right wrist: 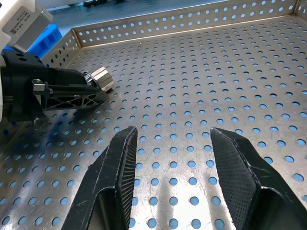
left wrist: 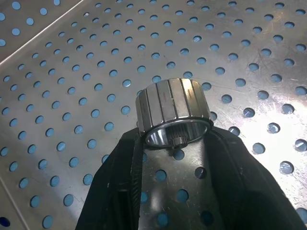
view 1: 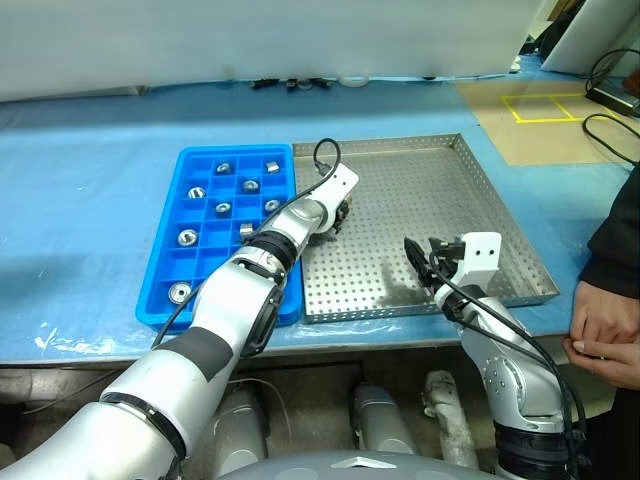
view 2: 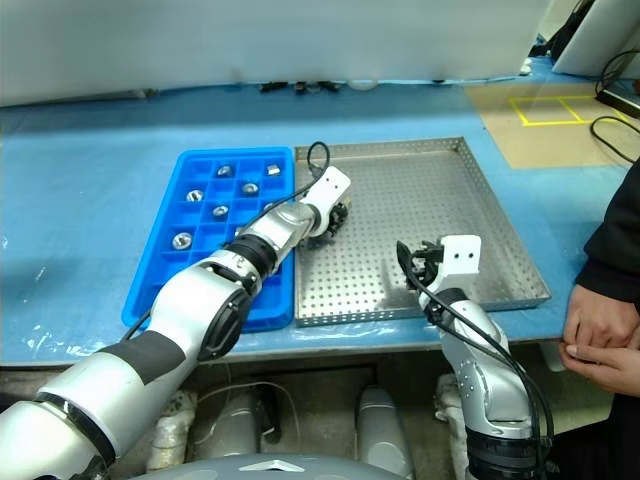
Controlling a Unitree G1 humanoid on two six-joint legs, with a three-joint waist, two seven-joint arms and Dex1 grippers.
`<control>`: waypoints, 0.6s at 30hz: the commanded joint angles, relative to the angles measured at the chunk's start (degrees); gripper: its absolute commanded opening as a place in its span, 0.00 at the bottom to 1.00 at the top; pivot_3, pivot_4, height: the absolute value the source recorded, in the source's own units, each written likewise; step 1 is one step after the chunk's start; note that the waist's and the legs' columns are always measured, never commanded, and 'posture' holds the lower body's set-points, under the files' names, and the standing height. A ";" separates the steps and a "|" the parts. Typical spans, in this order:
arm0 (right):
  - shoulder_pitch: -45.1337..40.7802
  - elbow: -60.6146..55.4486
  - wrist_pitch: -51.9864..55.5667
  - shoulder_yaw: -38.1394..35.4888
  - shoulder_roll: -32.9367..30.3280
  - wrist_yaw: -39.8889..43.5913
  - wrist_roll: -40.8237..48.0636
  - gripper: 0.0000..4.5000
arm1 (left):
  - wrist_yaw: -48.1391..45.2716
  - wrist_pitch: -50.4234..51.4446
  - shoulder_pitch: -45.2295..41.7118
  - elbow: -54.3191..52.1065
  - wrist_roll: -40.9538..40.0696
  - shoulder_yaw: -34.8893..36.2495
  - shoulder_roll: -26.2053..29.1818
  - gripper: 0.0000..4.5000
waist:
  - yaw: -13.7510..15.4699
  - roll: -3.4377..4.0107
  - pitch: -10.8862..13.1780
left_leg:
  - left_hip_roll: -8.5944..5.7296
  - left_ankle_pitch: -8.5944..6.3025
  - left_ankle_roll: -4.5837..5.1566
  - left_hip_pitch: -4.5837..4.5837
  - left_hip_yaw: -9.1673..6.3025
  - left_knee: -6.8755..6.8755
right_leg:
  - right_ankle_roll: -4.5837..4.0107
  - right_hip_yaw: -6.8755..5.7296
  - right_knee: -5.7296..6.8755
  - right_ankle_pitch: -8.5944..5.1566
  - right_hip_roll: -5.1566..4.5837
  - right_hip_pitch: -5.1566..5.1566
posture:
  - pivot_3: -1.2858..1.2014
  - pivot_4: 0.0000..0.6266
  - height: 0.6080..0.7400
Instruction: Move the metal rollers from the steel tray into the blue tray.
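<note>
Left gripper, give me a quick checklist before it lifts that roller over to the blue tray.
1. Left gripper shut on the roller: ok.
2. How securely it is gripped: cannot tell.
3. Roller lifted off the steel tray: cannot tell.
4. Free compartments in the blue tray: ok, several empty.
5. Right gripper open, apart from the left: ok.
6. Person's hands at the table edge, outside the trays: ok.

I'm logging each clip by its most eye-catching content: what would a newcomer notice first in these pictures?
First, the left gripper, its jaws shut on a small shiny ribbed metal roller over the left part of the large grey perforated steel tray. Next, the bright blue compartmented plastic tray beside the steel tray, several of its cells already holding rollers. The right gripper waits open over the steel tray's near part.
</note>
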 commanded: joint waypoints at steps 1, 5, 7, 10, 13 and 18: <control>-0.31 -1.94 -1.12 0.43 -0.10 0.35 0.05 0.56 | -2.50 -0.43 0.72 0.42 -0.68 1.34 0.31 0.35 | -0.01 0.00 0.00 | 0.00 0.00 0.00 0.00 0.00 0.00 | 0.00 0.00 -0.01 0.00 0.00 0.00 | 0.29 0.24 1.00; -1.45 -2.29 -0.93 0.43 -0.34 0.96 0.71 0.56 | -6.41 -2.92 -0.40 -0.14 -2.25 3.29 0.55 0.35 | 0.05 0.00 0.00 | 0.00 -0.01 0.01 -0.08 0.00 -0.06 | -0.01 -0.05 -0.13 0.00 0.00 -0.03 | 0.30 0.24 1.00; -1.98 -2.33 -0.87 -0.10 -0.47 1.12 0.99 0.56 | -7.43 -4.46 -0.84 -0.26 -1.60 2.93 0.91 0.35 | 0.12 0.01 0.00 | 0.01 -0.03 0.06 -0.27 -0.01 -0.07 | -0.02 -0.13 -0.24 0.02 -0.02 -0.11 | 0.30 0.24 1.00; -2.56 -2.60 -0.55 -0.46 -0.67 1.23 1.25 0.56 | -9.97 -6.30 -1.46 -0.50 -1.07 2.54 1.02 0.35 | 0.21 0.01 0.00 | 0.00 -0.11 0.21 -0.52 -0.01 -0.08 | -0.02 -0.24 -0.49 0.06 -0.06 -0.16 | 0.30 0.24 1.00; -3.28 -3.07 -0.11 -0.21 -1.13 1.66 1.66 0.56 | -13.78 -7.23 -2.70 -1.03 -2.74 3.94 1.20 0.35 | 0.33 0.01 0.00 | -0.02 -0.09 0.50 -0.63 0.02 -0.07 | -0.02 -0.28 -0.57 0.06 -0.11 -0.19 | 0.31 0.24 1.00; -7.84 -4.35 1.90 0.04 -3.02 4.55 4.96 0.56 | -26.57 -9.71 -6.94 -4.11 -9.73 9.34 5.07 0.35 | 0.52 0.07 0.04 | 0.00 -0.09 0.49 -0.58 0.04 -0.06 | -0.04 -0.27 -0.52 0.07 -0.11 -0.21 | 0.33 0.24 1.00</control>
